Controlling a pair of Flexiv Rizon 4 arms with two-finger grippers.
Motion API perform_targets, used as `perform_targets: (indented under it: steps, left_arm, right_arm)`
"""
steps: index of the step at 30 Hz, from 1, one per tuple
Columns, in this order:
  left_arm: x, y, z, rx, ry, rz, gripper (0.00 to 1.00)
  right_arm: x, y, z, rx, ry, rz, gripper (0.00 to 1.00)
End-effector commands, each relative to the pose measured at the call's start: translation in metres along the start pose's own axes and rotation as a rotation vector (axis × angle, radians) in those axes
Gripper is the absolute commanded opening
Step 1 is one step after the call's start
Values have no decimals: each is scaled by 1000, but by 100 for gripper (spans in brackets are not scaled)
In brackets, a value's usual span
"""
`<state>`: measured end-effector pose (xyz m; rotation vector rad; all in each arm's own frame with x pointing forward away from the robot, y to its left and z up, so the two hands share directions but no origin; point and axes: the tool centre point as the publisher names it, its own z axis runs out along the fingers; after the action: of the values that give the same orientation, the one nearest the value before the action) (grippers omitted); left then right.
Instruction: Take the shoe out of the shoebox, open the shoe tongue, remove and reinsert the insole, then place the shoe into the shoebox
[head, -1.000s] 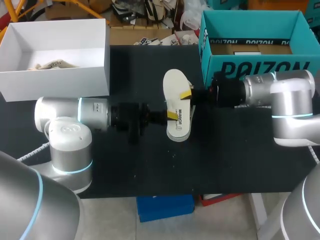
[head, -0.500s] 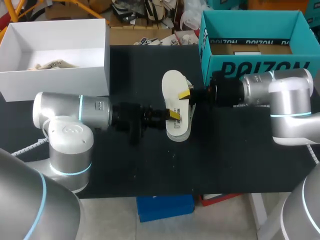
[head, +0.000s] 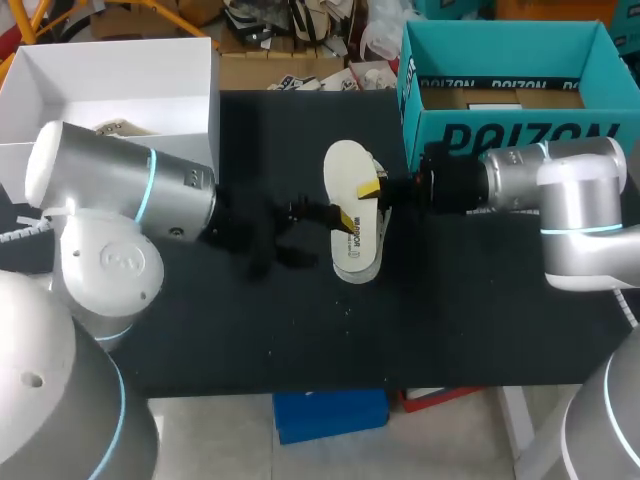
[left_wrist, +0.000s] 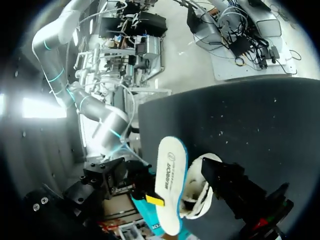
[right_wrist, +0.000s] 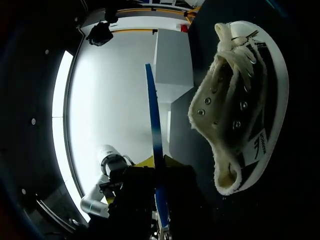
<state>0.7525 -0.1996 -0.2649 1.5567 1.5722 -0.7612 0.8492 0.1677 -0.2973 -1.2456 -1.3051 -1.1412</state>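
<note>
Over the shoe (head: 360, 262), right tool (head: 373, 189) clamps the insole (head: 350, 172); left tool (head: 339, 217) state unclear

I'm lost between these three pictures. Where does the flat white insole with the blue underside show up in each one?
Head view: the insole is mid-table, white face up, over the white canvas shoe.
Left wrist view: the insole shows its white face, close beside the shoe.
Right wrist view: the insole is edge-on, a thin blue strip between the right gripper fingers, beside the shoe.
Shared landmark: the shoe.
</note>
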Motion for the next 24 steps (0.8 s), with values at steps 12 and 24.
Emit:
perform_targets:
  steps: [12,24]
  left_arm:
    - [-15,-6,-18,-82,645,37,100]
    - [-18,1,-1,20,720,-20,100]
  right_arm:
    - [0,0,1,0,-3,1,0]
    - [0,0,1,0,-3,1,0]
